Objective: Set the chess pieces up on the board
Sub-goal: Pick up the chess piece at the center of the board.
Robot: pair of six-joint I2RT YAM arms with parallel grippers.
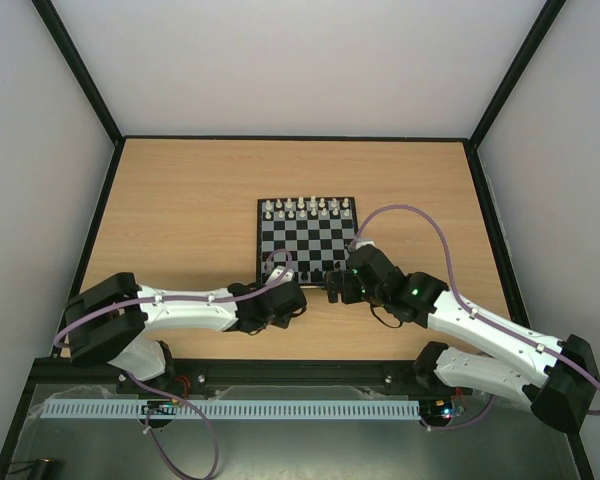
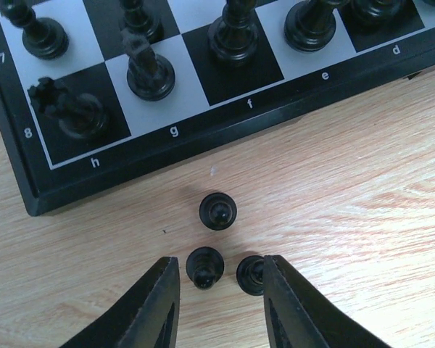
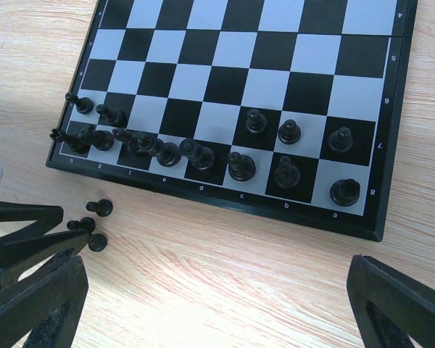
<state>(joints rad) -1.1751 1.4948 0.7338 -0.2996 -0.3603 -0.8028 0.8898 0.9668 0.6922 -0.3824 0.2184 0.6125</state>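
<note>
The board (image 1: 307, 240) lies mid-table, with black chess pieces (image 3: 196, 154) along its near rows and white ones on the far row. Three black pawns stand on the table just off the board's near edge (image 2: 167, 156). In the left wrist view one pawn (image 2: 218, 211) is ahead of the fingers, one (image 2: 204, 267) is between them, and one (image 2: 251, 275) is against the right finger. My left gripper (image 2: 221, 274) is open around the middle pawn, low over the table. My right gripper (image 3: 217, 297) is open wide and empty over bare table beside the board (image 3: 225, 83).
White pieces (image 1: 307, 207) line the board's far row. In the right wrist view the three loose pawns (image 3: 100, 208) sit at the left, next to the left gripper's fingers (image 3: 22, 243). Both arms meet at the board's near edge. Black rails edge the table.
</note>
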